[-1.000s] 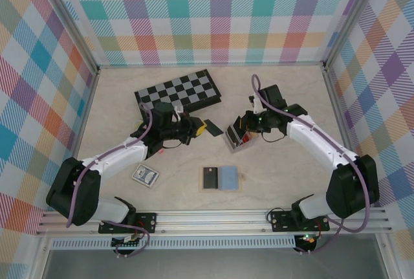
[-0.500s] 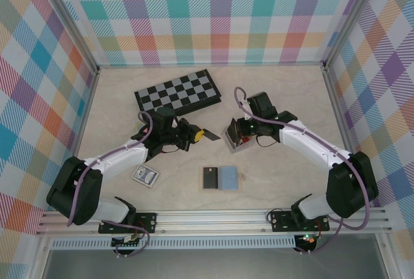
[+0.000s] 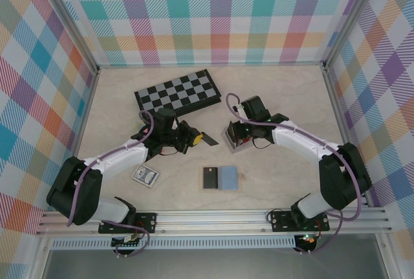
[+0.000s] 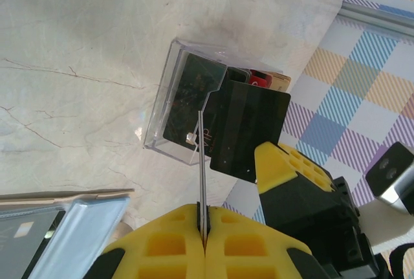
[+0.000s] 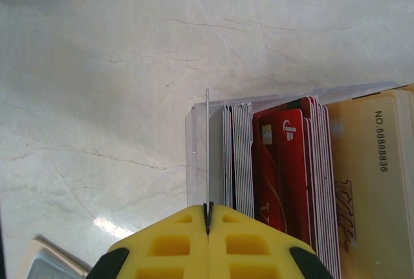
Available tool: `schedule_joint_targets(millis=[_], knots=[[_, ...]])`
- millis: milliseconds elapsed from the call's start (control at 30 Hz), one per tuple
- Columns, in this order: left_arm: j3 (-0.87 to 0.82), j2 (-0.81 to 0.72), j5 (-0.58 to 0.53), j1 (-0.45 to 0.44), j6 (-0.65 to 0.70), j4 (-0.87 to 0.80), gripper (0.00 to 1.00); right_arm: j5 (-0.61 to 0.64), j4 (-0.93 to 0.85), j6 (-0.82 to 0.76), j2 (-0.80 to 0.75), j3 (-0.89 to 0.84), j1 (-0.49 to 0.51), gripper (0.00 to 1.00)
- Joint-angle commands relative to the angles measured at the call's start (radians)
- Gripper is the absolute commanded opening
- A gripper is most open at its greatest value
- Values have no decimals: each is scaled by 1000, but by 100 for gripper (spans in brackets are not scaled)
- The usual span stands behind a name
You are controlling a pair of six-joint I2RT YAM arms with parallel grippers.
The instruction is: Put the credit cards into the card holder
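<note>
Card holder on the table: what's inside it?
The card holder holds upright cards packed side by side: pale grey ones, red ones, then a cream card. Neighbours cover most card faces, and the right tool hides the near end.

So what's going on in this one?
Both arms are handling cards at the clear card holder. The right gripper is shut on a black card, held edge-on at the holder's end beside the red cards standing in it. The left gripper is shut on another dark card close by. A blue case lies on a tan base.
</note>
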Motion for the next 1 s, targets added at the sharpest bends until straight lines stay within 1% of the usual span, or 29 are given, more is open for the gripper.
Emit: schedule_joint_targets(millis=[0,167,267,367,433,500,533,600,633,667,700,767,867,900,967], knots=[[27,-16,5,15,31,-19,0,27,47,-29,21,-26,17,4],[34,-20,11,14,52,-21,0,87,128,-45,22,-77,42,5],[33,-20,14,15,54,-19,0,84,176,-56,16,-109,45,6],[33,-22,18,15,66,-14,0,86,158,-46,-1,-111,48,16],[43,-22,23,15,92,-14,0,98,125,-9,-33,-108,48,25],[52,-22,31,15,125,-7,0,113,55,35,-63,-82,48,30],[55,-21,38,15,147,-2,0,125,8,66,-78,-63,47,34],[63,-22,51,15,193,17,0,114,-62,110,-115,-34,47,37],[62,-23,65,14,217,43,0,94,-77,140,-143,-31,44,42],[63,-24,78,14,233,63,0,67,-93,170,-171,-26,37,45],[66,-27,99,14,255,95,0,10,-98,203,-201,-24,21,45],[76,-36,143,14,309,151,0,-148,-88,256,-256,-22,-16,49],[98,-52,186,12,387,174,0,-374,-70,306,-293,3,-52,56],[107,-57,193,12,408,175,0,-435,-77,311,-295,20,-53,57],[113,-65,213,12,427,204,0,-501,-87,326,-297,45,-54,60]])
